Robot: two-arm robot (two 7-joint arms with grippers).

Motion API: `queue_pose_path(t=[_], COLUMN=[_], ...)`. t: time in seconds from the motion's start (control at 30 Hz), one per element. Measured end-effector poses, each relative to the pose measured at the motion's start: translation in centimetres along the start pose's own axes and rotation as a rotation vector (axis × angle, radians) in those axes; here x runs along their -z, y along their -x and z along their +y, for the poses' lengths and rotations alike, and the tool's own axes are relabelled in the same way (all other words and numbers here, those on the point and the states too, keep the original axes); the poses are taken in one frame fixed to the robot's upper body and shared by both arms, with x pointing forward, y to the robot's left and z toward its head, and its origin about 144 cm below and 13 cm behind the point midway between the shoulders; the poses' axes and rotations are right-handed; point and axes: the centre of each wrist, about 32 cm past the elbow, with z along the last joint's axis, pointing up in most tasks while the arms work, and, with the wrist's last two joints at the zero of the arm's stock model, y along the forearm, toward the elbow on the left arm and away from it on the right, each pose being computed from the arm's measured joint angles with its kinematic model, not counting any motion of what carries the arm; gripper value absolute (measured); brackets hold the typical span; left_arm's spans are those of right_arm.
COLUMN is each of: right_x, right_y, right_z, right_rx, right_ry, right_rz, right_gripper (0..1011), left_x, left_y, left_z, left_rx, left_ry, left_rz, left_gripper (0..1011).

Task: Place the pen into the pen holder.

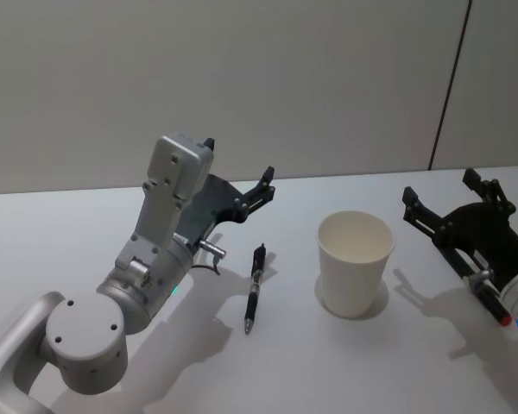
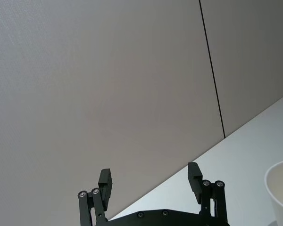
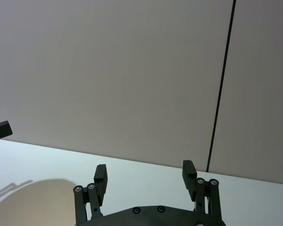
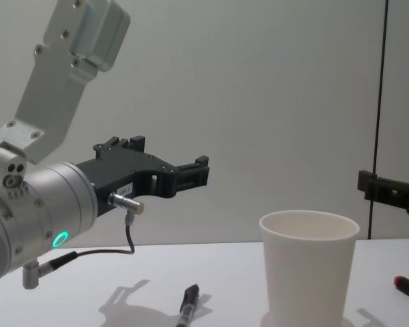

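Lying near pen holder (image 1: 354, 276) — pen (image 1: 255, 289), untouched

I count: two pens (image 1: 255, 287), one pen holder (image 1: 355, 263), one table (image 1: 34, 246); two grippers mine: left gripper (image 1: 238, 161), right gripper (image 1: 439, 185).

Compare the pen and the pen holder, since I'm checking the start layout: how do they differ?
The pen lies flat; the pen holder stands upright, mouth up. The pen is dark and slim; the pen holder white and wide. Both rest on the table, apart.
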Motion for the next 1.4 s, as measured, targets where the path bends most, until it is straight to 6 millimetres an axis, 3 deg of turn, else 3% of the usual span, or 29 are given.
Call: queue_pose_path(t=[0.37, 1.07, 1.4], right_x=[-1.2, -6.4, -6.5], right_y=[-1.3, -5.4, -5.8], right_z=[0.0, 0.8, 1.8], right_rx=[-0.023, 0.024, 0.035], right_ry=[0.081, 0.289, 0.348], right_rz=[0.034, 0.066, 0.034], right_gripper=[1001, 1001, 1001], left_x=[0.0, 0.0, 0.0], left_y=[0.0, 0.0, 0.0], left_z=[0.0, 0.0, 0.0], left_rx=[0.0, 0.0, 0.0], left_ry=[0.0, 0.0, 0.0], left_rz=[0.0, 0.0, 0.0], left_gripper=[1001, 1001, 1001])
